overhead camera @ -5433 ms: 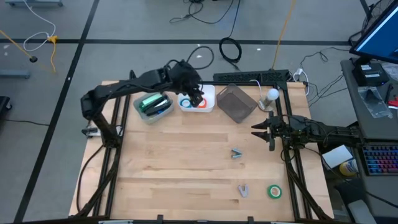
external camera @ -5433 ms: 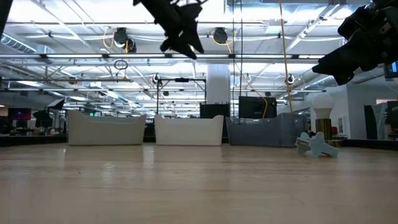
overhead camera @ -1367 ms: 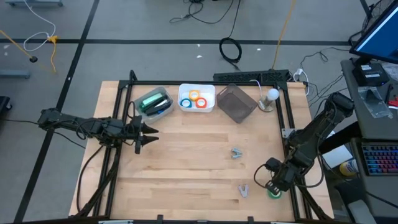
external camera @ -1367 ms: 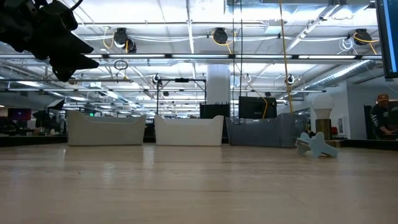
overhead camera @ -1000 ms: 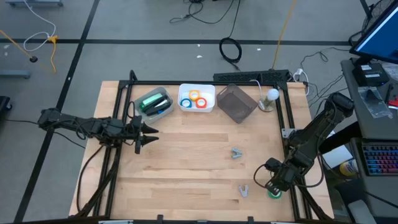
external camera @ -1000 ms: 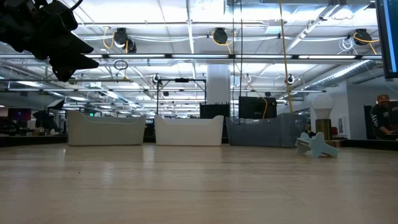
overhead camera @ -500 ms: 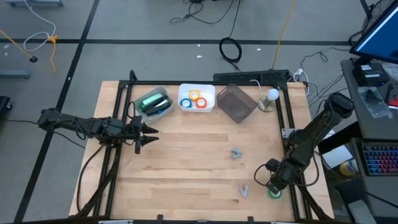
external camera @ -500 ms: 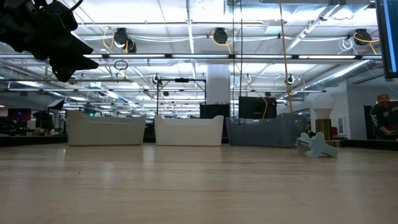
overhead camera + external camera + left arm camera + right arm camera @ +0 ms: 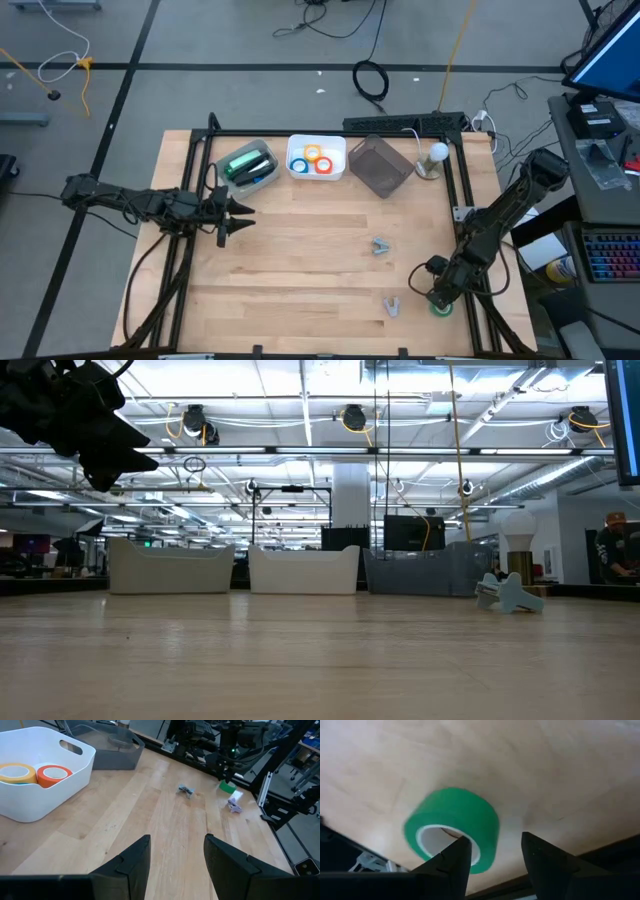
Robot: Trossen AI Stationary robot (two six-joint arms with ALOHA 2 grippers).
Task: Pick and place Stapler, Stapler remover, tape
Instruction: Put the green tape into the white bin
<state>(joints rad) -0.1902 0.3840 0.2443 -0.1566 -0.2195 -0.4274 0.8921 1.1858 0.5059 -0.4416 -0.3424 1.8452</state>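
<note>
Three ring-shaped tape rolls lie in the white plastic bin (image 9: 316, 160); the green tape roll (image 9: 452, 827) remains by the counter's near right corner, the right end effector (image 9: 492, 851) spread over it, not gripping.

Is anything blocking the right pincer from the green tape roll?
Nothing visible. The right pincer is open, directly at the green tape roll, one finger over the roll's near edge and bare table around it.

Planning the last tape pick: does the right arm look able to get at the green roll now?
Probably yes: the right gripper hovers open right over the green tape roll, nothing between them.
</note>
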